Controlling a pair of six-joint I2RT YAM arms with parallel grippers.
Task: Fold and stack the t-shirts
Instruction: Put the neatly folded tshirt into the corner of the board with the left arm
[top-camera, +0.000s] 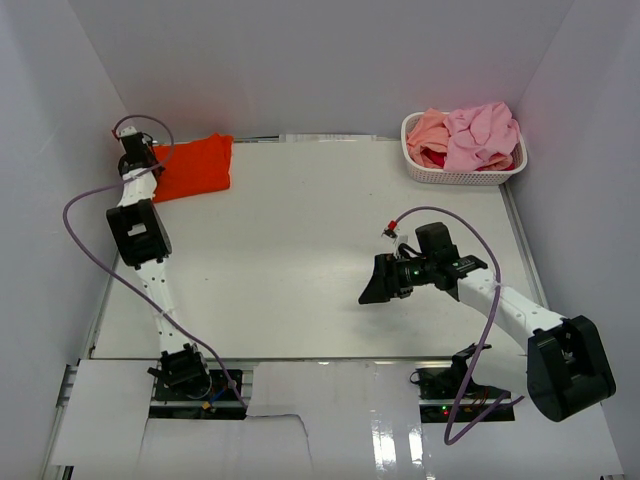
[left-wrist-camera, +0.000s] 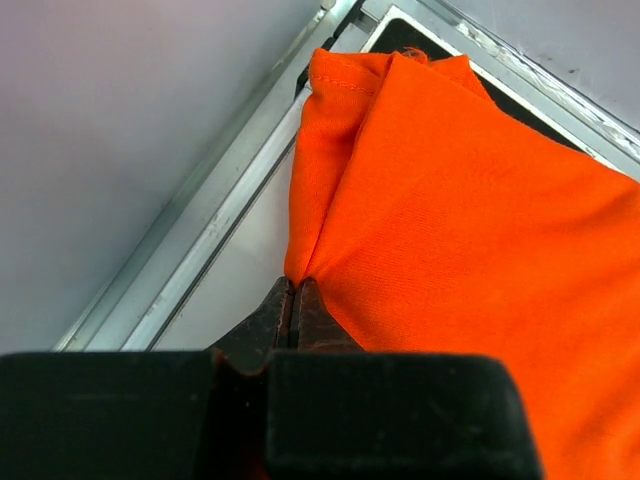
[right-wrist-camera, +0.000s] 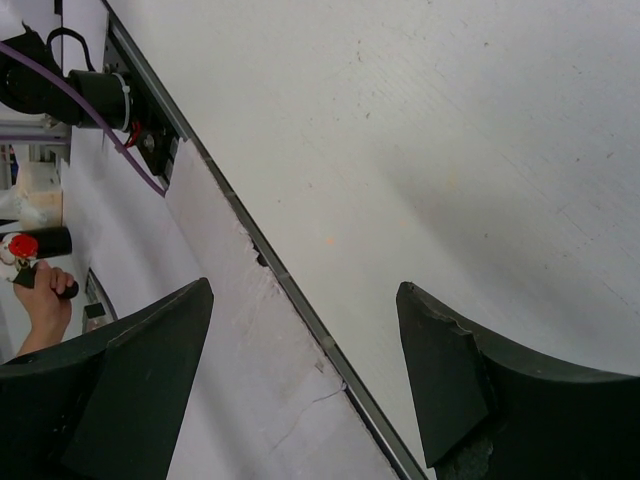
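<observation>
Both arms (top-camera: 140, 235) outstretched, apart.

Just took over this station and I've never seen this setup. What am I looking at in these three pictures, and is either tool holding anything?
Two robot arms sit on a white table. The overhead picture is from a fixed camera; the other two look out from each wrist. At far left, the left tool is shut, pinching an edge of the folded orange t-shirt. The right tool hangs open over bare table, holding nothing. At far right, a white basket holds pink and peach t-shirts waiting to be folded.
</observation>
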